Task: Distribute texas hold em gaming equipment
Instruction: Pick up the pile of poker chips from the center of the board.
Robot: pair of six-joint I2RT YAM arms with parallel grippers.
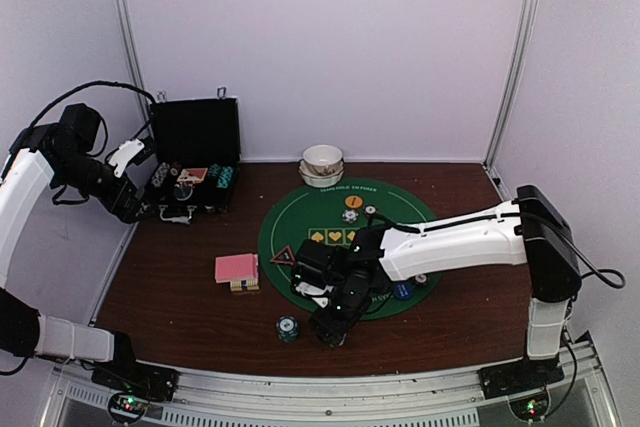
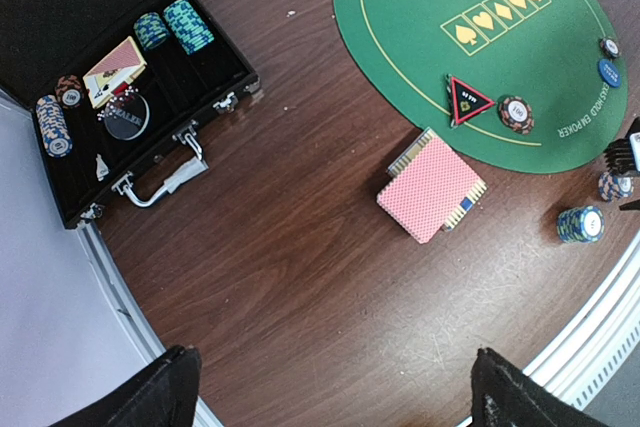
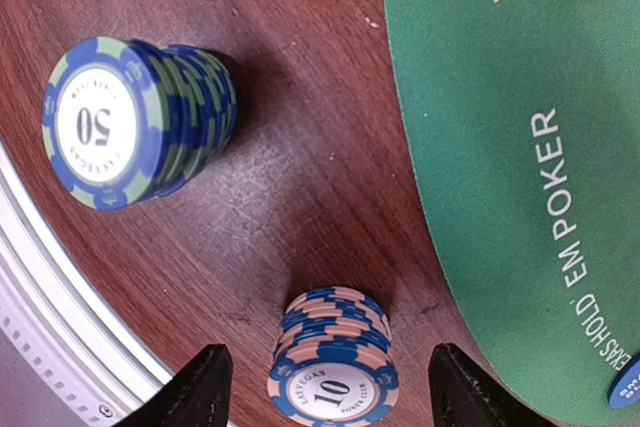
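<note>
A short stack of blue-and-pink "10" poker chips (image 3: 335, 367) stands on the wood just off the green poker mat (image 3: 520, 147). My right gripper (image 3: 335, 399) is open and straddles it, with a gap between the stack and each of the fingers (image 3: 205, 392). A taller blue-green "50" chip stack (image 3: 130, 122) stands apart to the left. From above, the right gripper (image 1: 335, 322) is low at the mat's front edge beside that stack (image 1: 288, 328). My left gripper (image 2: 335, 402) is open over bare wood, holding nothing. Pink-backed cards (image 2: 432, 185) and the triangle marker (image 2: 468, 99) lie ahead of it.
The open black case (image 1: 190, 162) with more chips and cards sits at the back left, near the left gripper (image 1: 130, 202). White bowls (image 1: 322, 162) stand at the mat's far edge. Single chips and discs lie on the mat (image 1: 345, 247). The metal rail (image 3: 60, 347) runs along the front edge.
</note>
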